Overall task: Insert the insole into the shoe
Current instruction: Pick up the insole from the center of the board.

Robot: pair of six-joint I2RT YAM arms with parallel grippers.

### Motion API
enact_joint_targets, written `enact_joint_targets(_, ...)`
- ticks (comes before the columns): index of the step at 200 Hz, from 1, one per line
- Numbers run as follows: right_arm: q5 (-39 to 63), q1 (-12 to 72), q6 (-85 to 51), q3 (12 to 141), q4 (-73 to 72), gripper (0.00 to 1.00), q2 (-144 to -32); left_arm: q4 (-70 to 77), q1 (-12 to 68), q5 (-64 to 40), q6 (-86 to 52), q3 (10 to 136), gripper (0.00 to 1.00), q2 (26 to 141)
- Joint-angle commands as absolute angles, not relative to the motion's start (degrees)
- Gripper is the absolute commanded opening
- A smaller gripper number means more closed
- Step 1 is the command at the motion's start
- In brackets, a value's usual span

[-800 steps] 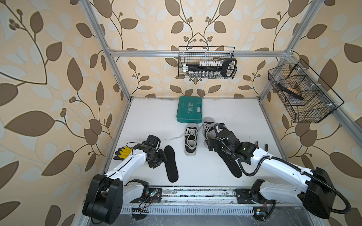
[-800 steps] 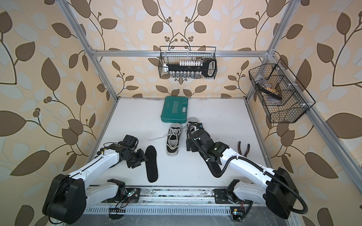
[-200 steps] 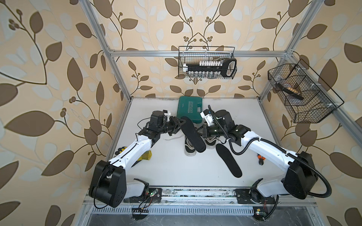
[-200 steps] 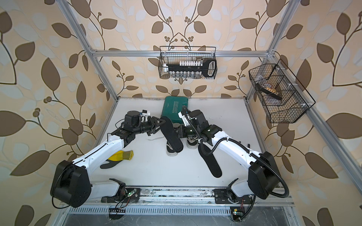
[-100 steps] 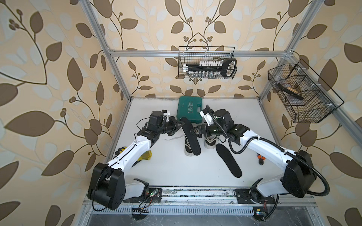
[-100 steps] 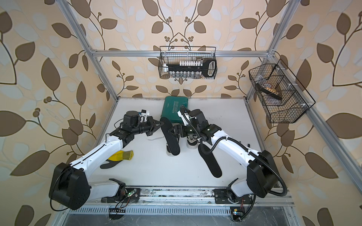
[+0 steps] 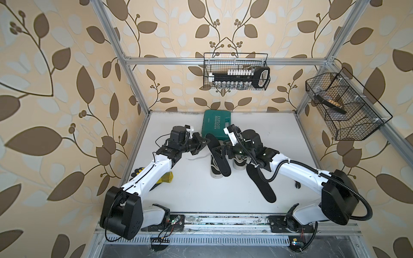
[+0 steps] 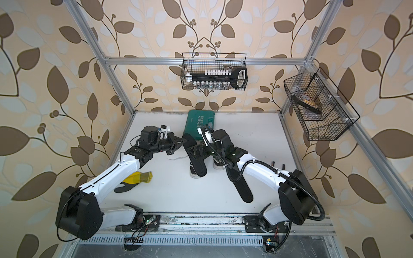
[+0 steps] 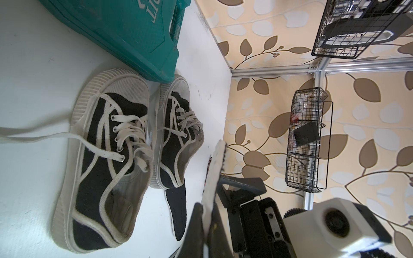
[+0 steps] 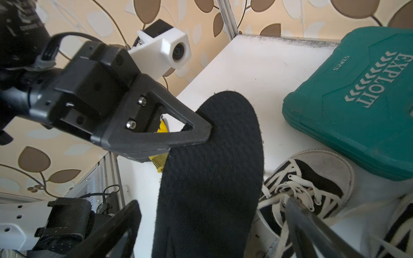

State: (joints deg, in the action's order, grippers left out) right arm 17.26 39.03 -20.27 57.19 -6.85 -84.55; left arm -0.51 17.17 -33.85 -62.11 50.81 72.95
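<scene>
- Right wrist view: the left gripper (image 10: 201,131) is clamped on the side edge of the insole (image 10: 212,174) near its broad end. The insole hangs in the air, off the table.
- The right gripper (image 7: 220,151) has its jaws wide apart, one on each side of the insole, gripping nothing.
- In both top views the insole slants across frame centre, its lower end over the shoe (image 7: 214,171) (heel opening towards the lower edge of the frame).
- Step in hand, as I judge it: the insole is lifted and lined up over the shoe but not yet inside.
- The next move calls for tipping one end down into the opening, then sliding it toward the toe. The right gripper looks placed to steady it.
- Edges: the case (image 7: 216,122) sits just behind the toes, the second shoe (image 7: 240,165) is just beside, and a loose lace (image 7: 196,157) trails left.
- Open room: bare table (image 7: 190,192) at lower centre. A spare insole (image 7: 260,186) lies lower right of centre.
</scene>
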Motion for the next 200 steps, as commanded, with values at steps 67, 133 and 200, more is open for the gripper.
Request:
enact_joint_targets(67,17.05,41.96,-18.44,56.05,-15.29,0.99,-89.74,0.79,17.03,-33.49,-63.58,52.84,0.00,71.79)
enact_joint_targets(133,9.84,42.45,-17.14,54.28,-15.14,0.87,-88.82,1.41,17.03,-33.75,-64.67,52.80,0.00,72.60)
enact_joint_targets(200,10.83,42.72,-17.13,56.17,-14.46,0.98,-90.96,1.39,17.05,-33.05,-65.37,52.22,0.00,72.60)
